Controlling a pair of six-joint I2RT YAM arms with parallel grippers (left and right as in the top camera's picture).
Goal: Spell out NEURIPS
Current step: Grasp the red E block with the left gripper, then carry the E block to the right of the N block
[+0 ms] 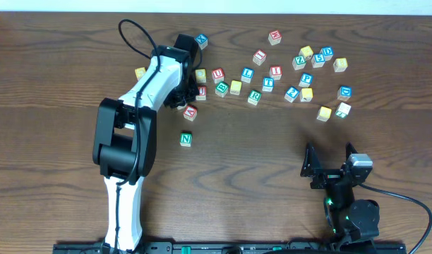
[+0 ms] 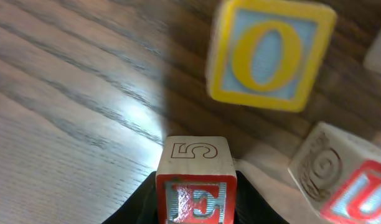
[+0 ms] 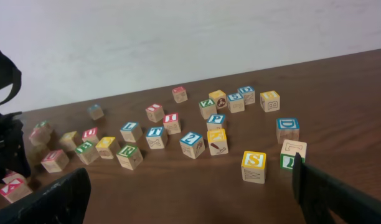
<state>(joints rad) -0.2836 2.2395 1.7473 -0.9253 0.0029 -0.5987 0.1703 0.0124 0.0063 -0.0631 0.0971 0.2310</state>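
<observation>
While clamped between the dark fingers (image 2: 137, 208) of the left end effector (image 2: 197, 208), shows as the red E cube (image 2: 197, 186): pale wood, red letter on light blue inside a red border, outlined 5 on top. Close to the worktop (image 2: 66, 124); touching or not, cannot tell. Just beyond the E cube, yellow O cube (image 2: 271, 53); beside its right, red U cube (image 2: 358, 196). Well right of it, right end effector (image 1: 330, 159) spread wide.

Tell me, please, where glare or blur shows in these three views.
Left wrist: glare patch on the brown wooden table; the yellow-framed O wooden cube is blurred, the red E wooden cube sharper. Right wrist: the yellow S wooden cube is crisp. Overhead: evenly lit, sharp.
</observation>
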